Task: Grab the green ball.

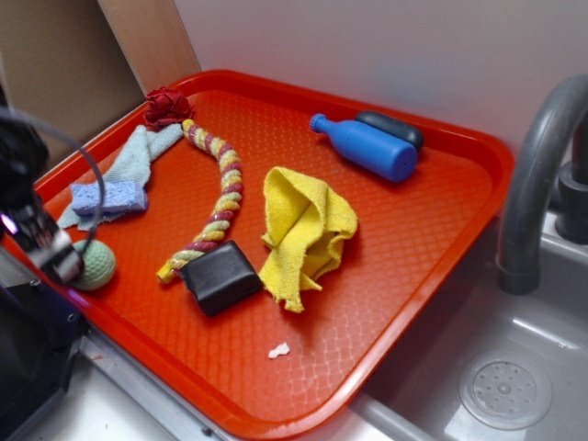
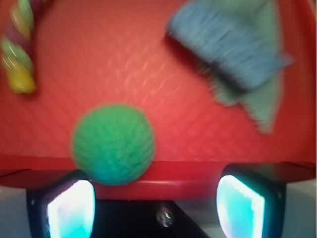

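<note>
Ball: green ball [image 1: 95,265], small pale-green sphere w/ dimpled surface; round, so no long axis or facing to report.
Ball posn: on red tray [image 1: 395,276], at its near-left edge, against the rim; wrist view shows it [image 2: 113,144] left of centre, nearer the left pad.
Gripper: gripper [image 2: 156,206] low over the tray rim just beside ball; in exterior view only dark arm parts show at left, partly covering the ball.
Fingers: spread wide; two pads [image 2: 72,208] glow pale cyan, apart, nothing between them; ball sits just beyond, not pinched.
Sponge: light-blue sponge [image 1: 109,197] near ball, lying on a grey-green cloth [image 1: 138,156].
Rope: braided rope toy [image 1: 213,197], red/yellow/green, yellow tip at far end; near end close to black block [image 1: 221,276].
Yellow cloth: crumpled yellow cloth [image 1: 303,230], tray centre, touching the block.
Bottle: blue bottle [image 1: 367,147] on its side, far edge, dark object behind.
Faucet: grey faucet [image 1: 537,175] and sink, right of tray.
</note>
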`<action>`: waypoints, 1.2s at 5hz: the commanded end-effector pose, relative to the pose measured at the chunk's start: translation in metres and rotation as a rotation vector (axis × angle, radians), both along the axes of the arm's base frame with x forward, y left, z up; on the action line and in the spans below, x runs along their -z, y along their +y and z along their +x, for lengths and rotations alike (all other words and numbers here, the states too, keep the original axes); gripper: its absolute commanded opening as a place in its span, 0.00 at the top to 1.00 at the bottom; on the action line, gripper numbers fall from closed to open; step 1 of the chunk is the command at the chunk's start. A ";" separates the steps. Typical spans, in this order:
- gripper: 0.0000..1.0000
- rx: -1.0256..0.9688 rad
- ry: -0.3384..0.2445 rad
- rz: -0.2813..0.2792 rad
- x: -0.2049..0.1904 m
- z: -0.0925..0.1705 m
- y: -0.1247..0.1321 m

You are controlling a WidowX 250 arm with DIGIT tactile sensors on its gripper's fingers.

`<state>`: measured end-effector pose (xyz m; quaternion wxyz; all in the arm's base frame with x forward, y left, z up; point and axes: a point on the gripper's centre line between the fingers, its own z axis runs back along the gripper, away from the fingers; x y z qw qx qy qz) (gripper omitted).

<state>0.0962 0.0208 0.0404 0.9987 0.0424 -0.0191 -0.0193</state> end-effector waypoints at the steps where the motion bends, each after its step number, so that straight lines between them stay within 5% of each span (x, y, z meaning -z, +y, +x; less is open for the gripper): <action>1: 0.00 0.114 0.000 -0.062 0.018 0.026 -0.044; 2: 1.00 0.067 0.038 -0.034 0.025 0.031 -0.048; 4: 1.00 0.003 0.010 0.003 -0.026 0.051 -0.047; 5: 1.00 -0.060 -0.074 -0.034 -0.078 0.057 -0.036; 6: 1.00 -0.074 -0.097 -0.099 -0.127 0.064 -0.032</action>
